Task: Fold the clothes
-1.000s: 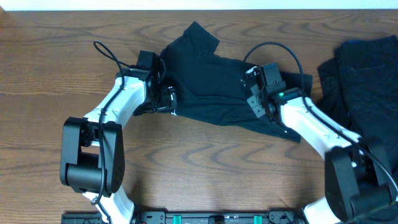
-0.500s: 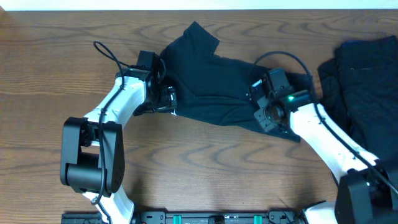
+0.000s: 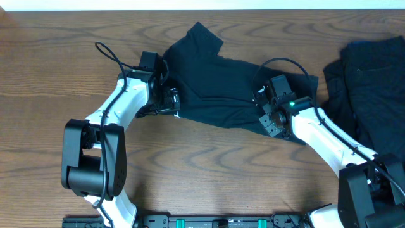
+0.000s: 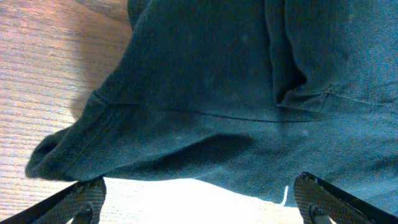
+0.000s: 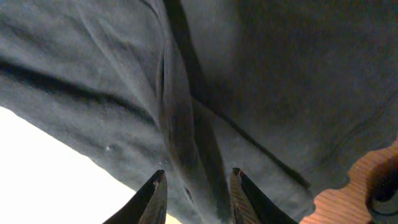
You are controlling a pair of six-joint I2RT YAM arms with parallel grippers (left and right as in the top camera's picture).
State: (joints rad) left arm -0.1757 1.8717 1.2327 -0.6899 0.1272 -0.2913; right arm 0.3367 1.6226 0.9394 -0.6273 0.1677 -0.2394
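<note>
On the wood-grain desk [image 3: 209, 158], the T-shirt [image 3: 209, 76] lies before the released left hand [image 3: 172, 100]; the right hand's [image 5: 196, 190] grasp cannot be told.

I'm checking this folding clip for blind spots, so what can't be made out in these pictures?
Right wrist view: whether the right gripper pinches the T-shirt ridge between its fingers; the cloth covers the contact.
Overhead: fingers of the left gripper and right gripper, hidden under their own wrists.
Overhead: the second garment pile, cut off by the right edge.
Left wrist view: whatever lies below the hem, blown out white.
</note>
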